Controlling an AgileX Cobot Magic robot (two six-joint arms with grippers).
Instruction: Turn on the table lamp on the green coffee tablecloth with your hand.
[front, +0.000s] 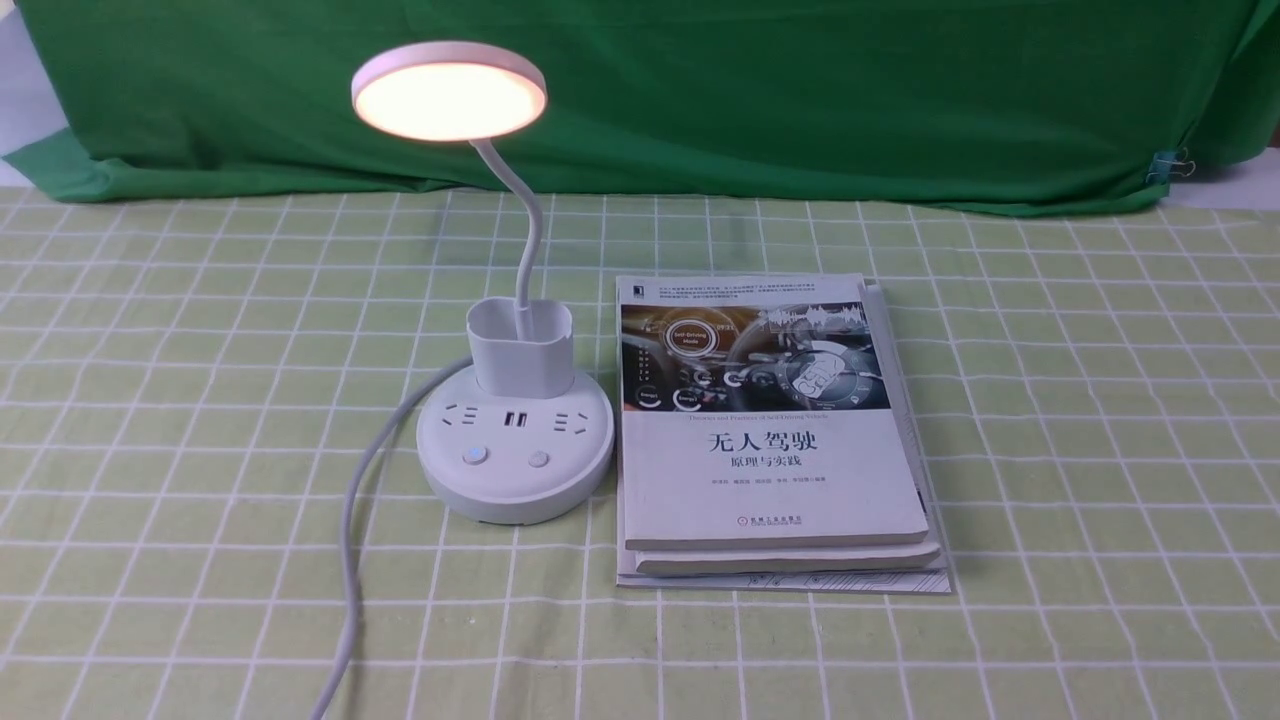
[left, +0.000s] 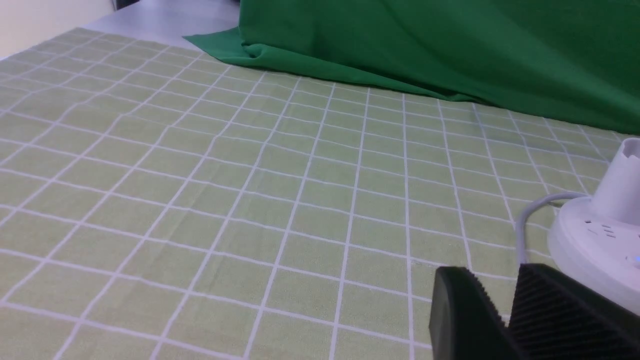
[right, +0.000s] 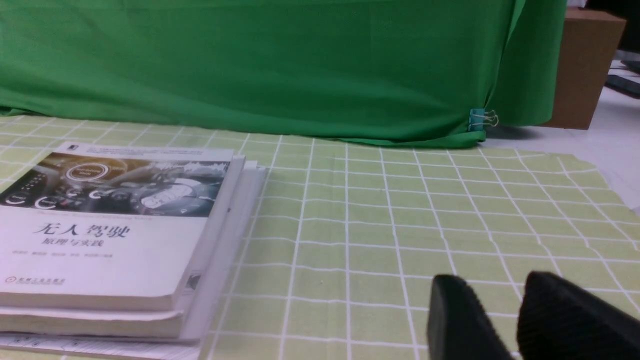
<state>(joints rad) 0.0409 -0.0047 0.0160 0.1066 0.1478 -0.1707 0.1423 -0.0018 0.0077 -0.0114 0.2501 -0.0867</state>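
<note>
The white table lamp stands on the green coffee tablecloth left of centre. Its round disc head glows warm white. Two buttons sit on the front of the base, and its cord runs toward the near edge. Neither hand shows in the front view. In the left wrist view my left gripper is open and empty, low over the cloth, with the lamp base close beside one finger but apart from it. My right gripper is open over bare cloth.
A stack of books lies just right of the lamp base, also seen as the books in the right wrist view. A dark green backdrop cloth hangs at the back. A brown cardboard box stands beyond the cloth's far right corner.
</note>
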